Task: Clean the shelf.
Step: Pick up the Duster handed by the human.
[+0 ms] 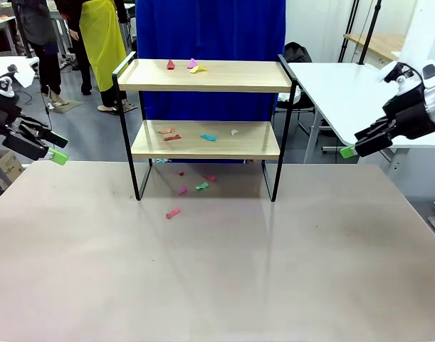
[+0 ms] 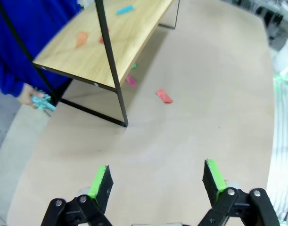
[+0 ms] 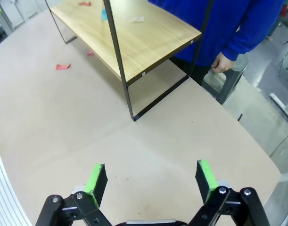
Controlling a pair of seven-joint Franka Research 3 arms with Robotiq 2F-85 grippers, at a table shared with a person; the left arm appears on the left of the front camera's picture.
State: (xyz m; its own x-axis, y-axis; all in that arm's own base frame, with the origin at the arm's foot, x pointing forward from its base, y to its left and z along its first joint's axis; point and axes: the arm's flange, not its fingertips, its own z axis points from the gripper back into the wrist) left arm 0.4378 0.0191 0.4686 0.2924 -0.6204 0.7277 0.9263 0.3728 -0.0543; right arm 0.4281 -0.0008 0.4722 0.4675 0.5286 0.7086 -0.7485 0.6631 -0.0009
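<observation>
Tabletop (image 1: 224,285) w/ shelf (image 1: 245,75) front cam; wrist cams add person's hands (image 2: 28,94) (image 3: 222,62).

The shelf (image 1: 238,77) stands upright on four thin black legs at the far middle of the tabletop (image 1: 217,271); its two light wooden boards lie level, one above the other, in the black metal frame; small coloured paper scraps (image 1: 192,65) lie on the left half of the top board; more are scattered across the lower board; a few lie on the tabletop beneath it and just in front.
</observation>
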